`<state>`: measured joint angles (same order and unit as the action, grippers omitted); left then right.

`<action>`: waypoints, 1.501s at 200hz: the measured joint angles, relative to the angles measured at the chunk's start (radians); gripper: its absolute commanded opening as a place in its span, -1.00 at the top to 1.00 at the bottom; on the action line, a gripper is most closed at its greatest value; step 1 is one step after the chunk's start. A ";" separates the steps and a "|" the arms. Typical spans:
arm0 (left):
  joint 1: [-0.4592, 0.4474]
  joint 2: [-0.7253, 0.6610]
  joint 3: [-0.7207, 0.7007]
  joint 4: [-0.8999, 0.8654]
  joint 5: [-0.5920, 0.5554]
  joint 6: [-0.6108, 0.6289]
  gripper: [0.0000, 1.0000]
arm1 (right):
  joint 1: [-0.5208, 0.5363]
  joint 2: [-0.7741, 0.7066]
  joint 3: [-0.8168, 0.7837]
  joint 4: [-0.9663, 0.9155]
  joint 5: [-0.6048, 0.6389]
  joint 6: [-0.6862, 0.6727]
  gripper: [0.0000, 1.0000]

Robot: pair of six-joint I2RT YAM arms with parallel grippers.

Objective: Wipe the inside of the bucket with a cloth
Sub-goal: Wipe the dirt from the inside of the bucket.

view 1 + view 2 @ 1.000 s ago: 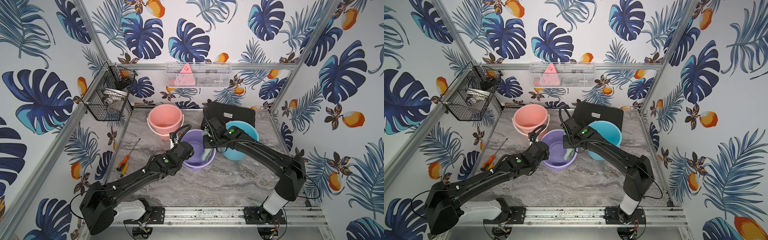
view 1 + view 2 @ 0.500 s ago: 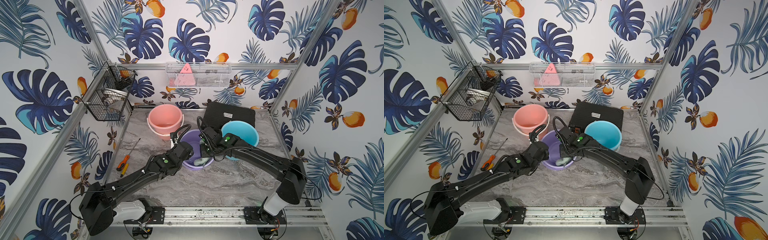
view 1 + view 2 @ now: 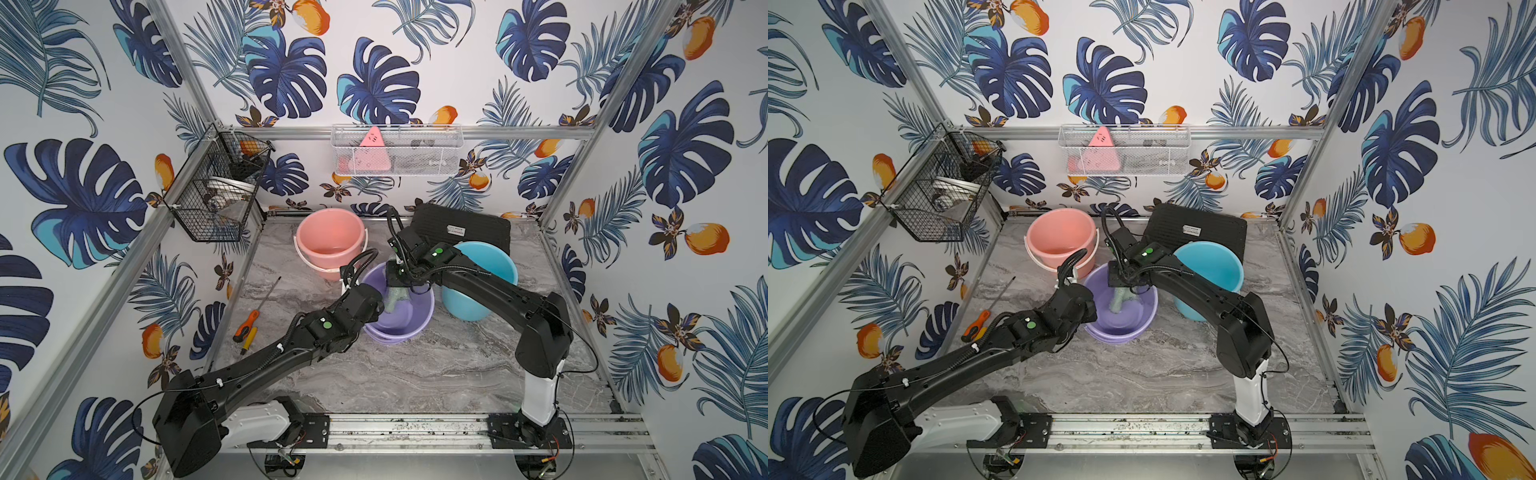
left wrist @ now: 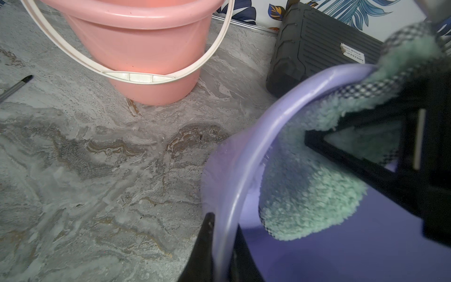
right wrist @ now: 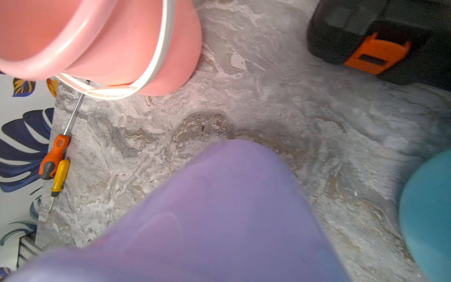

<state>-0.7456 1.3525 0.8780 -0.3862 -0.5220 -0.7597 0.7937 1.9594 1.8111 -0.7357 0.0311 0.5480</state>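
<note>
A purple bucket point(image 3: 409, 322) point(image 3: 1127, 322) stands tipped in the middle of the table. My left gripper point(image 4: 223, 223) point(image 3: 376, 309) is shut on its near-left rim, one finger outside and one inside the wall. The pale green cloth point(image 3: 395, 297) point(image 3: 1118, 300) point(image 4: 310, 195) hangs inside the bucket against its wall. Above it, my right gripper point(image 3: 397, 286) point(image 3: 1121, 287) reaches down into the bucket, shut on the cloth's upper part. In the right wrist view the bucket's purple wall point(image 5: 219, 207) shows and the jaws are hidden.
A pink bucket point(image 3: 330, 241) stands behind on the left, and a blue bucket point(image 3: 488, 270) close on the right. A black tool case point(image 3: 461, 226) lies at the back. Two screwdrivers point(image 3: 248, 326) lie at the left edge. Wire baskets point(image 3: 220, 195) hang on the walls.
My right gripper has carried the cloth from the bucket's right side to about its middle. The left gripper has kept its hold on the rim.
</note>
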 measured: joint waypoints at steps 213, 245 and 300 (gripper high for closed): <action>-0.001 0.093 0.065 -0.024 -0.034 -0.025 1.00 | 0.016 -0.227 -0.300 -0.062 0.267 -0.065 1.00; -0.001 0.124 0.088 -0.024 -0.037 -0.024 1.00 | 0.051 -0.305 -0.382 -0.072 0.288 -0.031 1.00; -0.001 0.166 0.112 0.010 -0.025 -0.003 1.00 | 0.159 -0.353 -0.469 -0.080 0.275 0.009 1.00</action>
<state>-0.7467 1.5188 0.9897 -0.3767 -0.5472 -0.7624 0.9524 1.6066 1.3422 -0.8158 0.3058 0.5568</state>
